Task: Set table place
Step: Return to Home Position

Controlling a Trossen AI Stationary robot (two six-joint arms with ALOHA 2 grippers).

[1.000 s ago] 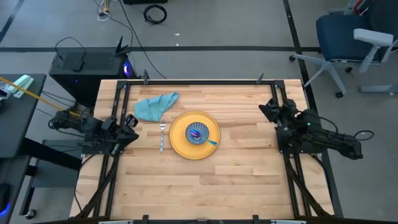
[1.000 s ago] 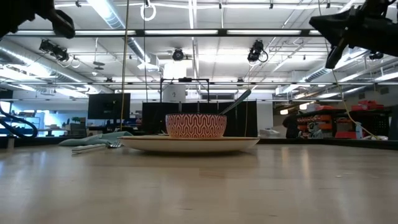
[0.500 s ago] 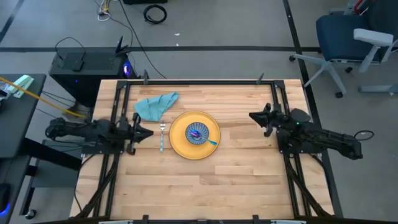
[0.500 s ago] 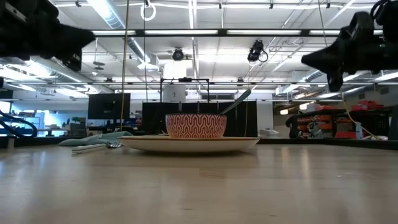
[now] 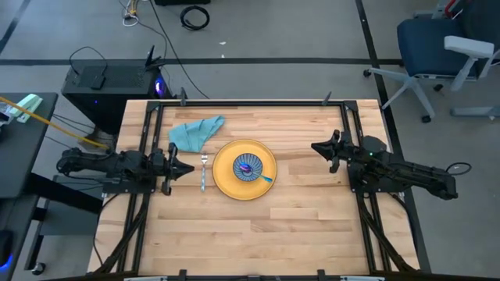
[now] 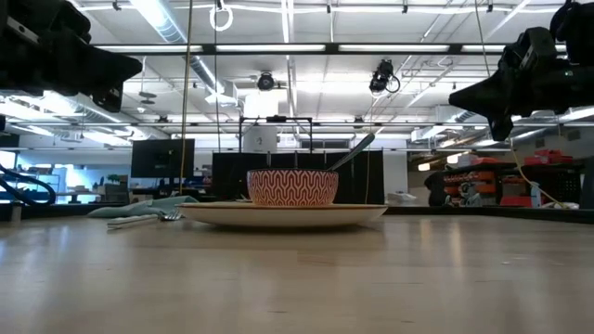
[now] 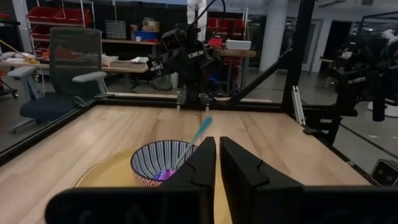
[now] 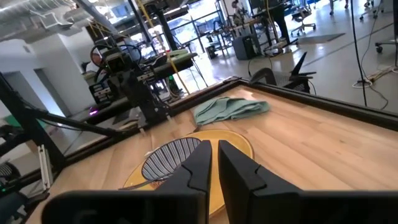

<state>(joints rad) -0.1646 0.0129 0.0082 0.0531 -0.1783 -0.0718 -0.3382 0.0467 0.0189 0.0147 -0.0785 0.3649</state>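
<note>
On the light wooden table [image 5: 258, 234] lies a yellow plate [image 5: 223, 181] with a patterned bowl [image 5: 247, 166] on it. A spoon [image 5: 266, 179] leans in the bowl. A fork [image 5: 203, 173] lies on the wood left of the plate. A teal napkin [image 5: 195, 131] lies crumpled beyond the fork. My left gripper [image 5: 186, 167] hovers level at the table's left edge, shut, pointing at the plate. My right gripper [image 5: 314, 147] hovers level at the right edge, shut, also pointing at the plate. Neither holds anything. Both wrist views look over the bowl [image 7: 163, 163] [image 8: 169, 158].
A black rail frame [image 5: 250, 102] edges the table. A black box [image 5: 109, 82] with a blue light stands beyond the far left corner. A dark side desk [image 5: 23, 148] is at the left and an office chair [image 5: 437, 47] at the far right. Bare wood lies near the front edge.
Both grippers have sunk a little and tipped down from pointing upward to level, their fingers now aimed at the plate. The left one has also moved slightly toward the plate. Nothing on the table has moved.
</note>
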